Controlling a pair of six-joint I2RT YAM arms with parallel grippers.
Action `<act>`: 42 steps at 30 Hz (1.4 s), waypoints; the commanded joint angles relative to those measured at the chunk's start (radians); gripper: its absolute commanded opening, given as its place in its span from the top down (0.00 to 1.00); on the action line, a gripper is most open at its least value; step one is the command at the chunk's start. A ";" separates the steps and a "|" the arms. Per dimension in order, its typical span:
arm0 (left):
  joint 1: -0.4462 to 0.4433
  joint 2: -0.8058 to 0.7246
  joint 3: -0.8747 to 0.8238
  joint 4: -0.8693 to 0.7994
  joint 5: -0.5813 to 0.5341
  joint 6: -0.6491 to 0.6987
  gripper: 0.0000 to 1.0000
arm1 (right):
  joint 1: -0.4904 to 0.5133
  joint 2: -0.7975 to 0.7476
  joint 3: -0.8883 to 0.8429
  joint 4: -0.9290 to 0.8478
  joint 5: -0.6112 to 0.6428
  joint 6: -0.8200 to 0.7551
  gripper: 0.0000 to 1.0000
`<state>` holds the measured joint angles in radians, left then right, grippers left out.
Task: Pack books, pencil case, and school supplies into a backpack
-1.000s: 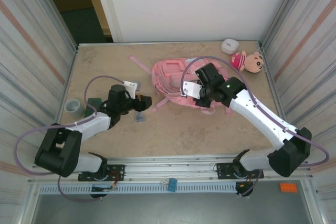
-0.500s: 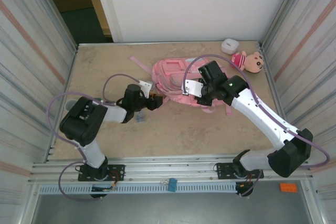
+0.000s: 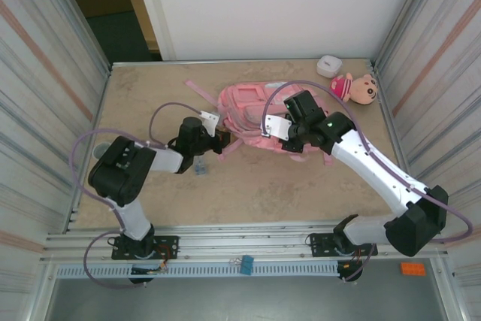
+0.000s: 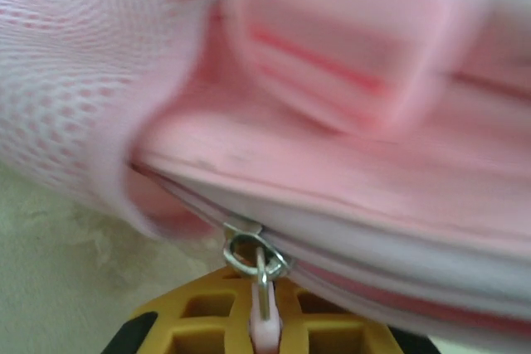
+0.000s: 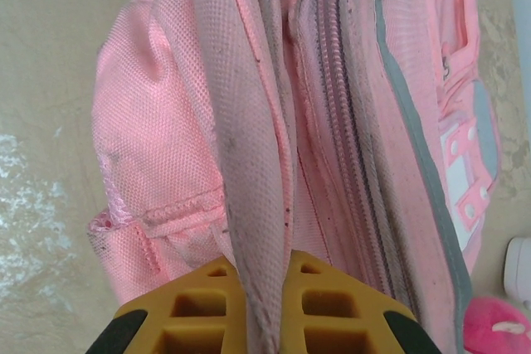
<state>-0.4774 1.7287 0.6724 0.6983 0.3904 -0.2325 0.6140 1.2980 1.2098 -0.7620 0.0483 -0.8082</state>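
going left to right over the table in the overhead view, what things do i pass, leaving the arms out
small bluish object → backpack → white box → doll

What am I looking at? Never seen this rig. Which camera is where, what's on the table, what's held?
Two robot arms are bolted at the near edge of a table. One picture looks down from above and behind them. The other two come from a camera on each wrist, so the yellow fingers at the bottom are that arm's own. On the table lie a pink backpack, a plush doll and a small white object. The left tool is shut on the backpack's zipper pull. The right tool is shut on a pink fabric strip of the backpack.
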 commanded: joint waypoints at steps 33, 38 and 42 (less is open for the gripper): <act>-0.056 -0.476 0.000 -0.557 0.147 0.152 1.00 | -0.206 -0.152 -0.295 0.224 -0.182 1.452 0.23; -0.053 -0.454 0.022 -0.603 0.163 0.192 1.00 | -0.289 -0.194 -0.481 0.353 -0.386 1.701 0.19; -0.053 -0.445 0.022 -0.600 0.173 0.184 1.00 | -0.290 -0.158 -0.566 0.541 -0.468 1.824 0.17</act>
<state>-0.5320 1.2987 0.6754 0.0521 0.5362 -0.0734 0.3252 1.1240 0.6636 -0.3649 -0.3058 0.8154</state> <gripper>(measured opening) 0.070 0.828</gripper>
